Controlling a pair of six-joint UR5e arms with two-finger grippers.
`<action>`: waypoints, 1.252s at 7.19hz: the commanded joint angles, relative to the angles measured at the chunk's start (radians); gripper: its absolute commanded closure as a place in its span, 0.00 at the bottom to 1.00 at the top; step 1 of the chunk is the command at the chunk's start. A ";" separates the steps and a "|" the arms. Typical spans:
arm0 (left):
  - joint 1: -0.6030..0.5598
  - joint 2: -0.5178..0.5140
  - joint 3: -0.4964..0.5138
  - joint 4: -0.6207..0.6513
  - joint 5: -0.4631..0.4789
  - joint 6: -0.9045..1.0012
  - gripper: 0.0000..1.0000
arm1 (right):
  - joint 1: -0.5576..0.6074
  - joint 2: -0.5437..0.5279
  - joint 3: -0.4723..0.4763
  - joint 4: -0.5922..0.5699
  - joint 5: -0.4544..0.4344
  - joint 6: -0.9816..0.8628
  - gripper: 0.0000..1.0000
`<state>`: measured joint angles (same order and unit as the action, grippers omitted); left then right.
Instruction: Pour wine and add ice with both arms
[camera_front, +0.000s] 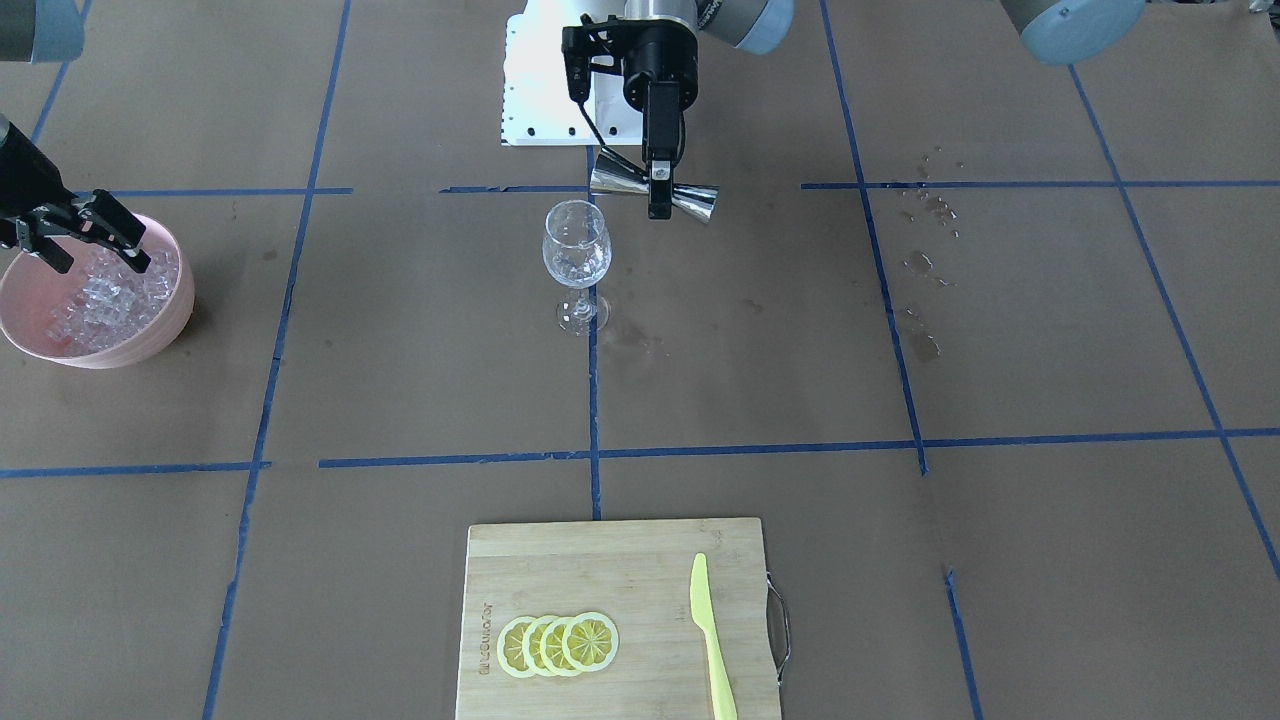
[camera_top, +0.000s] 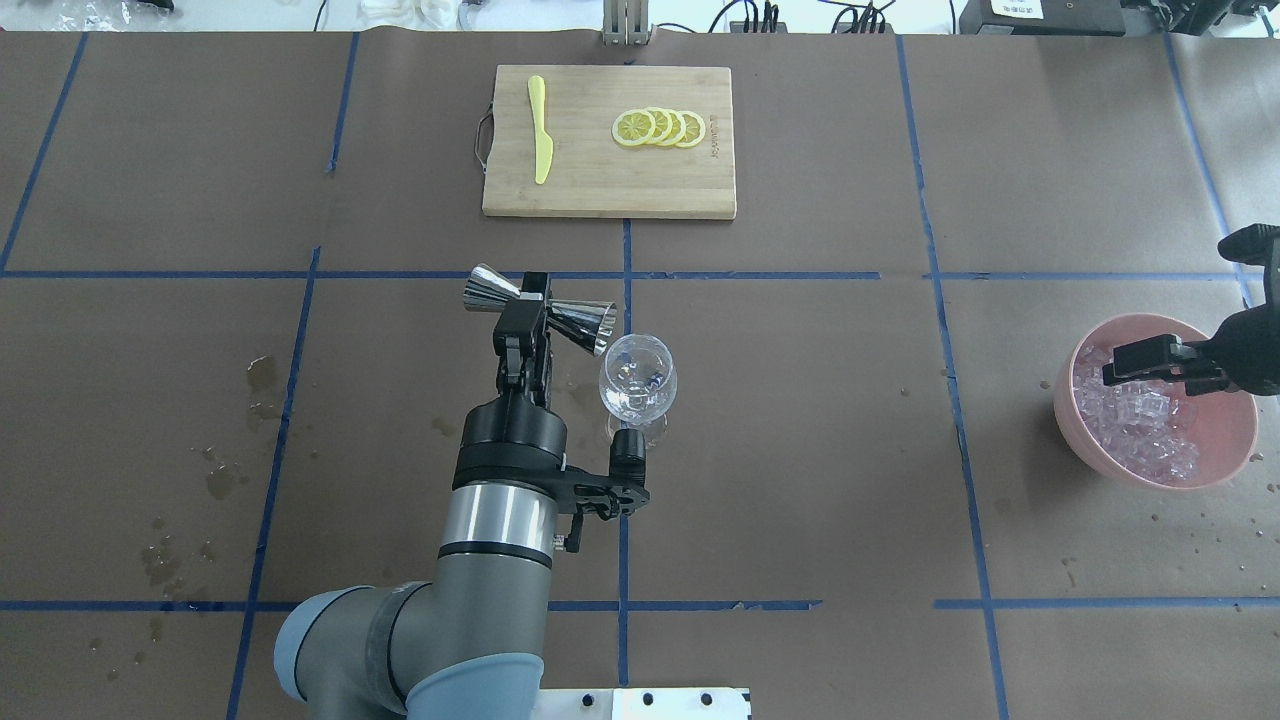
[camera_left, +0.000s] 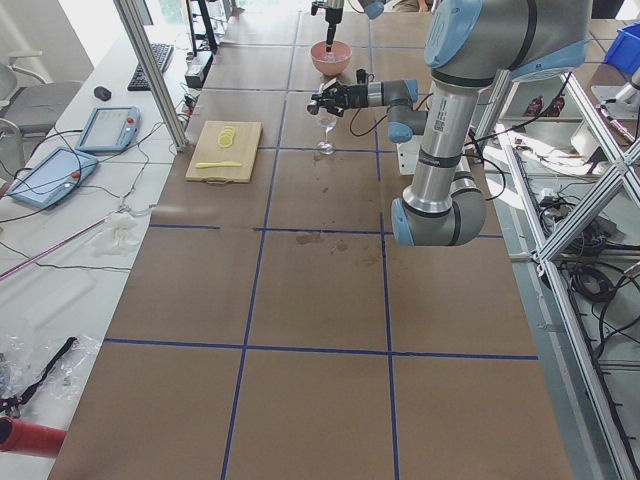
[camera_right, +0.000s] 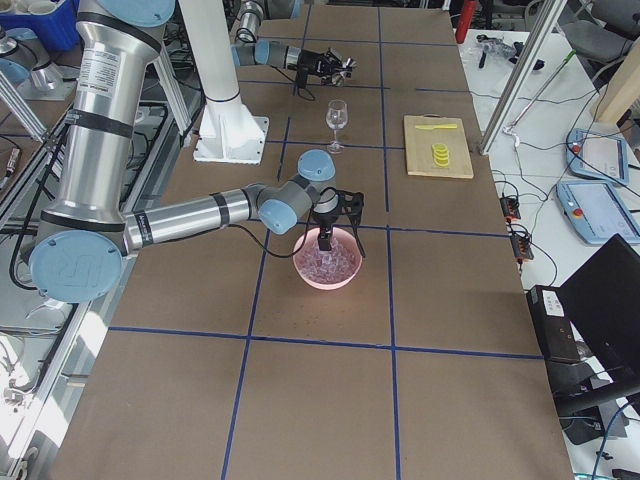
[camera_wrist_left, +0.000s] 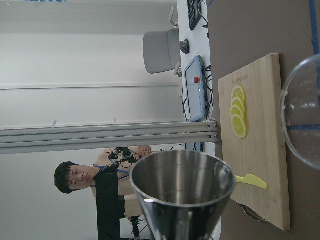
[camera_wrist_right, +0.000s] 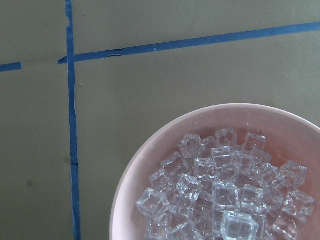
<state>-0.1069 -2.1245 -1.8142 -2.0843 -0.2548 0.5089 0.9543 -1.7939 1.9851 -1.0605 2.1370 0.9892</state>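
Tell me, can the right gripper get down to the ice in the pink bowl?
Probably yes. The right gripper hangs open directly over the pink bowl, nothing lies between it and the ice, and the left gripper, holding the jigger by the glass, is far off.

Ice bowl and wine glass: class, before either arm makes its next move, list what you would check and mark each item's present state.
1. Left end effector shut on the jigger: ok.
2. Wine glass upright on the table: ok.
3. Right end effector open over the ice: ok.
4. Pink bowl holds plenty of ice: ok.
5. Wine already in the glass: cannot tell.
6. Jigger mouth directly over the glass rim: cannot tell.
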 joint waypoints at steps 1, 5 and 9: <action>-0.010 0.034 0.000 -0.112 0.000 -0.029 1.00 | -0.002 0.002 -0.002 -0.001 -0.011 0.000 0.00; -0.040 0.164 -0.008 -0.360 0.000 -0.032 1.00 | -0.022 -0.001 -0.032 -0.001 -0.052 -0.004 0.00; -0.060 0.285 -0.005 -0.513 0.000 -0.032 1.00 | -0.038 -0.009 -0.063 -0.012 -0.052 -0.004 0.00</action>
<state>-0.1643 -1.8673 -1.8200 -2.5602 -0.2546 0.4771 0.9268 -1.8010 1.9278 -1.0650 2.0847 0.9843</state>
